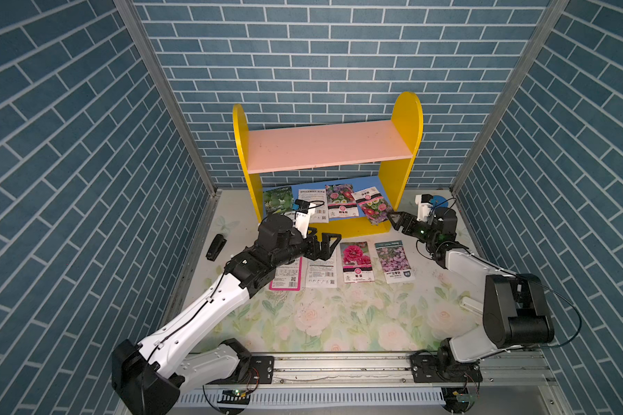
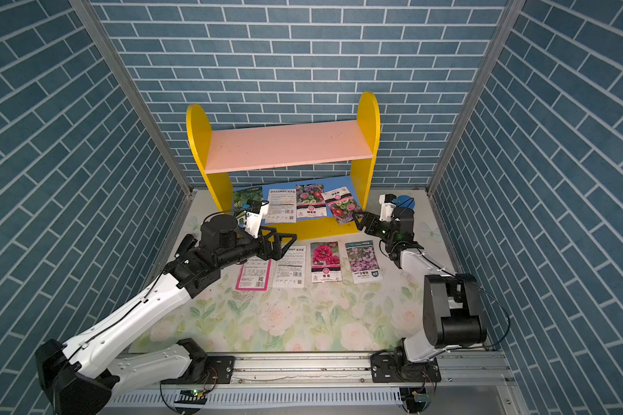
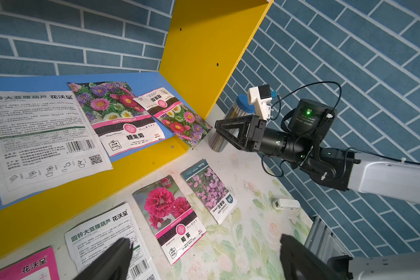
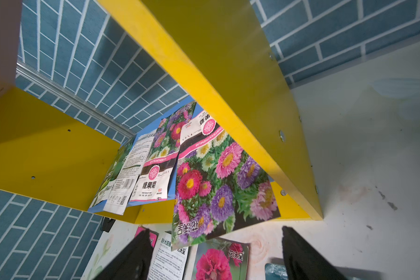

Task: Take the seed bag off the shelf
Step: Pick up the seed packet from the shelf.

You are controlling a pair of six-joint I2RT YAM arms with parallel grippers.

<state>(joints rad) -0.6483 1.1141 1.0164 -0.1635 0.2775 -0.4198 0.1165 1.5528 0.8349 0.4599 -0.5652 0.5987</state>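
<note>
Just ahead of the right gripper [image 3: 218, 126], on the tilted flower packet [image 4: 218, 184] overhanging the shelf [image 3: 204, 60], "CHRYSANTHEMUM" is printed on a pink band and "花沃呈" near the hanging edge. Beyond it from that gripper, the straight flower packet [image 3: 117, 116] is marked "CHRYSANTHEMUM", "糖果菊" and "HIGH QUALITY SEED". Further along, the white shelf packet [image 3: 39, 135] is headed "圆铃大亚腰葫芦 花沃呈" and carries a barcode and a QR code; its small print cannot be read.

Ahead of the left gripper [image 3: 204, 238], the red-flower packet [image 3: 170, 213] is labelled "花沃呈", "HOLLYHOCK" and "蜀葵". "FLOWERS SEED" is read on the purple-flower packet [image 3: 209, 189] beyond it. Beside one finger, the white table packet [image 3: 102, 232] is headed "圆铃大亚腰葫芦 花沃呈", and "花沃呈" is printed on the pink packet [image 3: 29, 266].
</note>
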